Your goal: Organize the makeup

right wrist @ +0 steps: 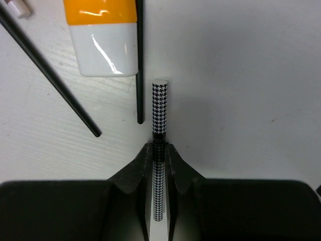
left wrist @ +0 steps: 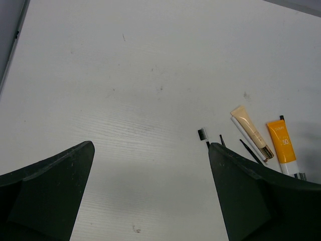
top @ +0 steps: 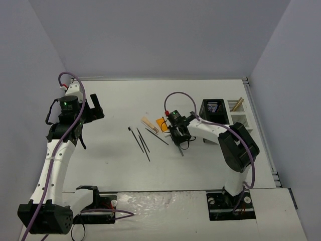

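Right tool (right wrist: 159, 151) pinches one houndstooth stick (right wrist: 160, 108); left tool (left wrist: 150, 146) gapes wide; one orange-and-white tube (right wrist: 103, 37) nearby.

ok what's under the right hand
A slim houndstooth-patterned stick, pinched in the shut right hand, over the white table. The hand's black body covers whatever lies further back.

In the right wrist view the top edge cuts off the orange-and-white tube (right wrist: 103, 37) and a thin black pencil (right wrist: 50, 75). The near end of the houndstooth stick (right wrist: 160, 108) shows between the right gripper's fingers. In the left wrist view the left gripper (left wrist: 150, 145) covers most of the black pencils (left wrist: 251, 152). From above, what the black mesh holder (top: 204, 106) contains is too small to tell.
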Motion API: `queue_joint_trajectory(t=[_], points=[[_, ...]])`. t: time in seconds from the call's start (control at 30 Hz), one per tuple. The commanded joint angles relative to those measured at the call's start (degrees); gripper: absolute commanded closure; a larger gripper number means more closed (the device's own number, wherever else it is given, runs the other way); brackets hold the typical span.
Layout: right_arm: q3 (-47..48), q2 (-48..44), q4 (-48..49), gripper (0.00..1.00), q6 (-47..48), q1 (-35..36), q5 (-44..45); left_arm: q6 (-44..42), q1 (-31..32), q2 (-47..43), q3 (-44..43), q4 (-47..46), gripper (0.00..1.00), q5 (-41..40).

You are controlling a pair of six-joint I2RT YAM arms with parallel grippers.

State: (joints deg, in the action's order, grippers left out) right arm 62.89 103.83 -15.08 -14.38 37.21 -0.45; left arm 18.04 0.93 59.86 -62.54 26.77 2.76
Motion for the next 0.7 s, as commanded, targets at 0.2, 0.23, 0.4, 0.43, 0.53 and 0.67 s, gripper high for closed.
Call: queue_joint_trajectory(t=[0.2, 0.23, 0.4, 0.43, 0.53, 0.67], points=[[7.1, -12.36, -5.35, 1.0, 3.08, -5.78, 2.87, -0.42, -0.45, -0.35, -2.5, -2.42, 0.03, -0.13], [7.89, -15.11, -5.1, 1.0, 3.23, -7.38, 3.16, -0.37, -0.49, -0.27, -2.5, -2.42, 0.03, -0.13], [11.39, -23.48, 0.29, 1.0, 4.98, -14.49, 11.98, 0.14, -0.4, -0.16, -2.58, -2.08, 0.03, -0.04], [11.04, -25.14, 2.79, 1.0, 5.01, -16.43, 13.41, 0.31, -0.4, -0.12, -2.53, -2.07, 0.03, -0.14], [7.78, -29.56, 11.98, 1.0, 4.28, -22.64, 16.45, 0.87, -0.49, 0.0, -2.49, -1.89, 0.03, -0.31], [1.55, -32.72, 26.2, 1.0, 3.55, -29.84, 19.4, 1.12, -0.43, 0.23, -2.41, -1.54, 0.03, -0.6]])
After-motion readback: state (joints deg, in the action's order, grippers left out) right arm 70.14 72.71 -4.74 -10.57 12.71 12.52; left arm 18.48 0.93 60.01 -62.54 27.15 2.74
